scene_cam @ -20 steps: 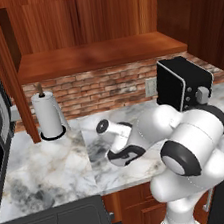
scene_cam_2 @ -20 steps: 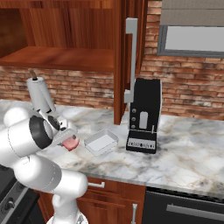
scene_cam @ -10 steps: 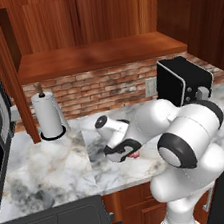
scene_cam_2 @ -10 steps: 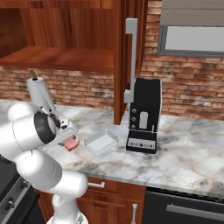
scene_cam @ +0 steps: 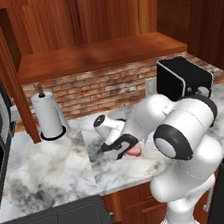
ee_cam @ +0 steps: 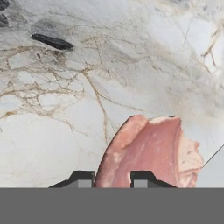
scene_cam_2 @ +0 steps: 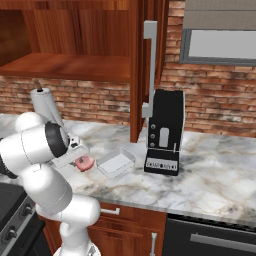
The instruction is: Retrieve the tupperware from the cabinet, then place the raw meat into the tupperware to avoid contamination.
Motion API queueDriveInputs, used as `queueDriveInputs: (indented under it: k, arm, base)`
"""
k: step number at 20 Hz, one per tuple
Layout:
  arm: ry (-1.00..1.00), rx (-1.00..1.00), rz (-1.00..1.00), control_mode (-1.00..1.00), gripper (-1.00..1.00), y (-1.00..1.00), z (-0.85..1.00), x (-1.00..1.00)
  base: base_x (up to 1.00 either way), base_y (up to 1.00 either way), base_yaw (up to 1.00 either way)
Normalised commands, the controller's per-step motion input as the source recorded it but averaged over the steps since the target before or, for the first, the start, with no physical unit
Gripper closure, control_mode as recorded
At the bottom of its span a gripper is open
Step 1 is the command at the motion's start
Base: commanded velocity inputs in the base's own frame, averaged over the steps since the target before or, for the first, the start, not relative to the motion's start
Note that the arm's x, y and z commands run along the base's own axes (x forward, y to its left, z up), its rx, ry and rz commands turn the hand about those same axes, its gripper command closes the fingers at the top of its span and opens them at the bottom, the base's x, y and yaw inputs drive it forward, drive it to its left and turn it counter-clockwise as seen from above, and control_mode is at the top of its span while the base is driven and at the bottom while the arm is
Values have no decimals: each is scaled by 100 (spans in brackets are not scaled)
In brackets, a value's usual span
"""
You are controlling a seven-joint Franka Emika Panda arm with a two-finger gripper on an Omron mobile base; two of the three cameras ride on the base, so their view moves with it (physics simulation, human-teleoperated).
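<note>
Meat [ee_cam: 151, 151]: flat pink slab on the marble counter [scene_cam: 51, 168], just left of the tub in the right base view; lies flat, so a straight-down pinch suits it.
Gripper [ee_cam: 110, 178]: low over the meat; both tips sit at the meat's near edge in the hand view, one each side of a lobe; looks closing on the meat, but whether it's gripped or just touched I can't tell; meat not lifted.
Arm: bent down and fwd over the counter, wrist low; prob. so the fingers [ee_cam: 81, 177] come at the slab from above.
Tub [scene_cam_2: 116, 162]: whitish clear box, already out on the counter, no lid seen; sits between meat and coffee machine [scene_cam_2: 163, 131]; near the meat, apart from it; close enough for a short carry.
Tub contents: looks empty; nothing pink inside.
Cabinet [scene_cam_2: 75, 22]: above the counter, door [scene_cam_2: 149, 70] swung open w/ its silver bar handle; shelf [scene_cam: 96, 55] looks bare.
Towel roll [scene_cam: 48, 115]: upright at the back, well apart from the work.
Stage (judged): fetch done; meat pickup in hand; drop into tub not yet done.
Risk (judged): thin, soft slab may slip from an edge pinch.
</note>
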Motion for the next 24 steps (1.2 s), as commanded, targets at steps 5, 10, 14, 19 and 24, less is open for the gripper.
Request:
queueDriveInputs:
  k: [5,10,14,19,24]
  arm:
    - [7,0,0,-100,100,0,-14,0]
    - [3,0,0,-100,100,0,-5,0]
    - [0,0,0,-100,100,0,0,0]
    - [0,0,0,-100,100,0,7,-8]
    - [-3,0,0,-100,100,0,28,-10]
  base:
    - [0,0,0]
    - [0,0,0]
    - [0,0,0]
    - [0,0,0]
    - [0,0,0]
